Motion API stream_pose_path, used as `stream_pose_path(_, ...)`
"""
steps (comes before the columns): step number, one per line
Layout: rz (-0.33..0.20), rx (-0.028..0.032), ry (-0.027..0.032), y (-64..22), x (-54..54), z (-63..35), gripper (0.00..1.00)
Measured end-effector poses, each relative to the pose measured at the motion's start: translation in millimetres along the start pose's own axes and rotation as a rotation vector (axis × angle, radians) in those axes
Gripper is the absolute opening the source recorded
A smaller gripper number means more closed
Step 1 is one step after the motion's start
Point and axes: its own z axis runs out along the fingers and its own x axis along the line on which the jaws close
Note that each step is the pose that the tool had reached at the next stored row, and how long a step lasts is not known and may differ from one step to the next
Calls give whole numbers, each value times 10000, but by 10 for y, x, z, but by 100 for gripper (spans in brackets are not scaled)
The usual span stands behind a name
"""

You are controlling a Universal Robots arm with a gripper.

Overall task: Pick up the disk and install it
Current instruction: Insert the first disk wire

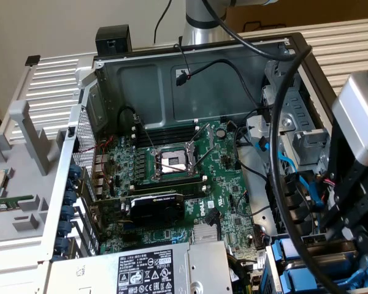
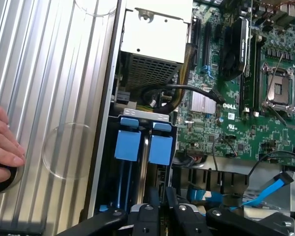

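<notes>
the gripper (image 2: 163, 204) is poised at the drive bay (image 2: 145, 117) of an open computer case, jaws drawn close together; whether they nip anything cannot be told. 2 blue frames (image 2: 128, 145) stand side by side there, and the disk (image 2: 161, 150) is judged to be the one in line with the fingers. seating seems to be the step in hand, and it calls for a square, straight push.

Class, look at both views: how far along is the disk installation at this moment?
Done: the case stands open, and two blue frames sit side by side in the drive bay next to the power-supply box. In hand: the claw is low over that bay, close to the frames. Left: the frames are seen edge-on, so whether one holds the disk, seated, cannot be told.
</notes>
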Motion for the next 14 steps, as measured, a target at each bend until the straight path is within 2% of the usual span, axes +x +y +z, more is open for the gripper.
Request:
stream_pose_path(1, 16, -14, 88, -1, -10, 1, 17)
stream_pose_path(2, 35, -35, 210, -2, -17, 2, 17)
stream_pose_path(4, 87, -86, 512, -3, -25, 1, 17)
stream_pose_path(8, 169, -182, 984, -5, -52, -1, 17)
stream_pose_path(10, 204, -218, 1188, -7, -71, -7, 17)
stream_pose_path(12, 233, -246, 1354, -7, -94, -18, 17)
stream_pose_path(14, 257, -266, 1496, -8, -122, -34, 17)
